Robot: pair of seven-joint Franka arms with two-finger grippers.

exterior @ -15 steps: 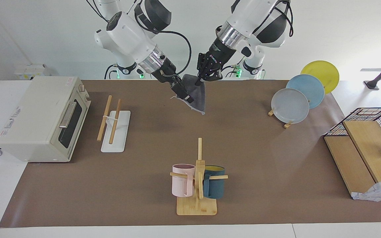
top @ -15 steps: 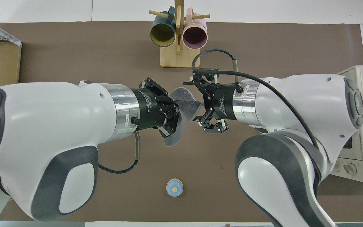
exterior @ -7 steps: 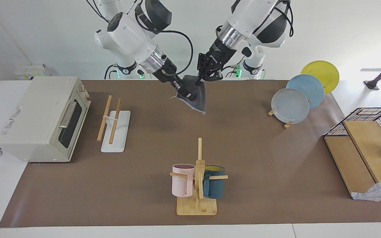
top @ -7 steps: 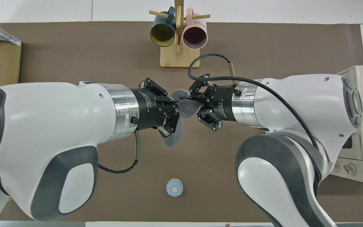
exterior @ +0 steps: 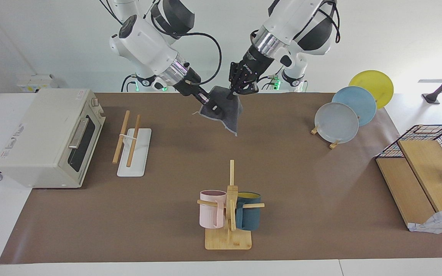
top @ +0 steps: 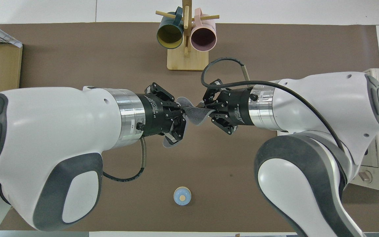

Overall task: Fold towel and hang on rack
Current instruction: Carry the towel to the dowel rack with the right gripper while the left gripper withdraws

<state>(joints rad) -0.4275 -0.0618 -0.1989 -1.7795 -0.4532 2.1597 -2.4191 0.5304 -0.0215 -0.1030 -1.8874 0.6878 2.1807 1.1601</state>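
While both arms meet in the air over the robots' end of the counter (exterior: 290, 161), one towel (exterior: 228, 111) hangs between them, grey face out, a corner drooping down clear of the surface. The left end effector (exterior: 231, 93) is clamped on the towel's upper corner. The right end effector (exterior: 214, 108) has its fingertips pressed together on the towel's edge just beside it.

One rack (exterior: 132, 143) stands on the counter toward the right arm's end, well apart from the towel, its two wooden rods bare. One oven (exterior: 48, 138) sits beside the rack, at the counter's very end.

One mug tree (exterior: 229, 214) stands farther from the robots than the towel, carrying two mugs (exterior: 211, 213), one pink and one dark teal. Three plates (exterior: 353, 109), yellow, blue and grey, lean in a stand toward the left arm's end. One small blue round object (top: 182, 196) lies on the counter, nearer the robots than the towel.
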